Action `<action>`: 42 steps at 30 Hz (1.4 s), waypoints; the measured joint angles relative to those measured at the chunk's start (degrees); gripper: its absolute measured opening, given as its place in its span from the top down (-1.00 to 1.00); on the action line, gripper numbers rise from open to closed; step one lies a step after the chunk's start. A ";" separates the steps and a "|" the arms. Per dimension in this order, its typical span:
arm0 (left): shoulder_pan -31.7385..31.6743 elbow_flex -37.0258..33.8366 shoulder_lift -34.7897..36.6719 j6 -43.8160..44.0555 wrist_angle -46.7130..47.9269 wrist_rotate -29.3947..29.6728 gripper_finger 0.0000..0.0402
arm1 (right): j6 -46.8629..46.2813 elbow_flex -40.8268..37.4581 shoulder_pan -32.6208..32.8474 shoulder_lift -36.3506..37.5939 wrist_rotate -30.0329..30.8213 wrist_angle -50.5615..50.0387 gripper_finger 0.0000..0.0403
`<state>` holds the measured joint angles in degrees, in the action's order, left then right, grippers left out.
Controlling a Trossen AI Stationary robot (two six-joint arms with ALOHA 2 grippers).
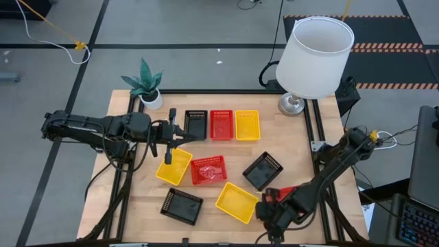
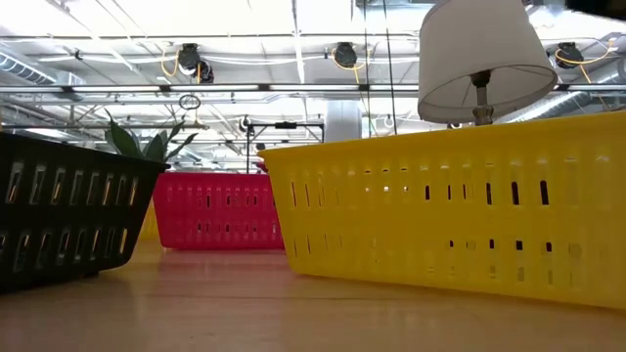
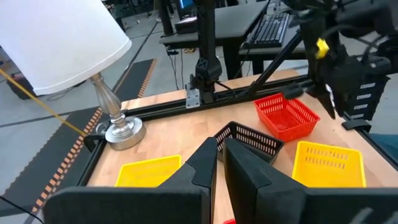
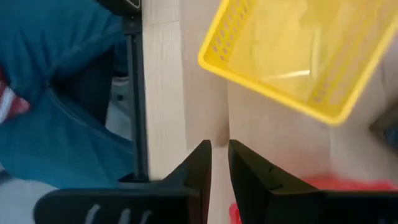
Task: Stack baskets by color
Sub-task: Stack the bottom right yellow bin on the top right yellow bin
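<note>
While nine baskets show on the counter (image 1: 288, 147) at frame centre, three yellow (image 1: 247, 125), three black (image 1: 195, 123) and three red (image 1: 221, 124), the left end effector (image 1: 169, 143) hangs nearly closed and empty just above a yellow basket (image 1: 174, 166), and the right end effector (image 1: 263, 211), fingers slightly apart and empty, sits beside another yellow basket (image 1: 236, 202) at lower centre.
</note>
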<state>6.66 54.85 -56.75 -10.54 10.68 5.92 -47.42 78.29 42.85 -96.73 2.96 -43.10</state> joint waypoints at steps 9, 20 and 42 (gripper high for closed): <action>0.00 0.00 0.00 0.09 0.35 0.00 0.84 | 20.31 -0.04 -3.70 -2.60 0.19 5.28 0.51; 0.00 0.00 0.00 0.27 1.09 0.01 0.84 | 39.39 -0.04 -6.53 -5.23 -0.09 7.35 0.24; 1.50 0.00 -0.02 4.01 3.28 0.02 0.84 | 56.56 -0.18 -6.49 -7.66 -0.15 6.09 0.43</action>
<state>8.15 54.85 -56.77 -6.52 13.96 5.94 9.14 78.12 36.36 -104.39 2.81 -37.01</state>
